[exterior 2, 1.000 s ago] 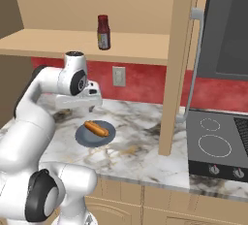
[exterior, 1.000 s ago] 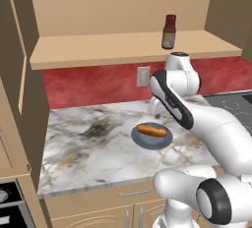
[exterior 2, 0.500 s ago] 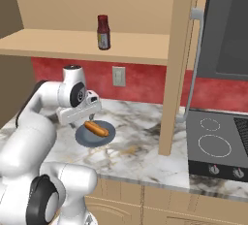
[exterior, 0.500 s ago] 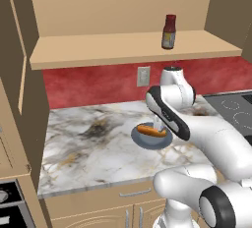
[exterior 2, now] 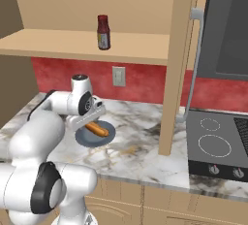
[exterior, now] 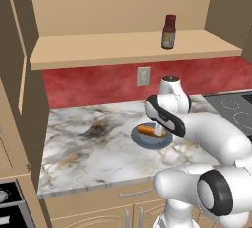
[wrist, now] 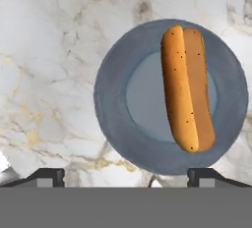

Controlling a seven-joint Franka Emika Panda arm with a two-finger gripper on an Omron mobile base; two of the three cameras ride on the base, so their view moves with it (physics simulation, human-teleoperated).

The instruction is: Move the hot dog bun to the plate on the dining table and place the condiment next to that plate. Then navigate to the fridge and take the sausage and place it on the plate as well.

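Hand view looks straight down between wide-spread jaws, nothing held, at the hot dog bun (wrist: 187,88) lying on a small dark blue-grey plate (wrist: 114,99), toward one side of that plate. In the base views the gripper (exterior: 158,130) hangs just above the bun (exterior: 146,130), lower than a second ago, when it stood higher and closer to the red back wall; the arm has folded down over the plate (exterior 2: 82,140) since then (bun and plate have not shifted). The plate sits on the marble surface (exterior: 88,138) about midway between its front edge and the back wall, nearer the edge that meets the stovetop (exterior 2: 215,146). Farther back and higher, the condiment (exterior: 169,32) stands upright on the wooden shelf (exterior: 98,52), near the shelf's front edge, unmoved.
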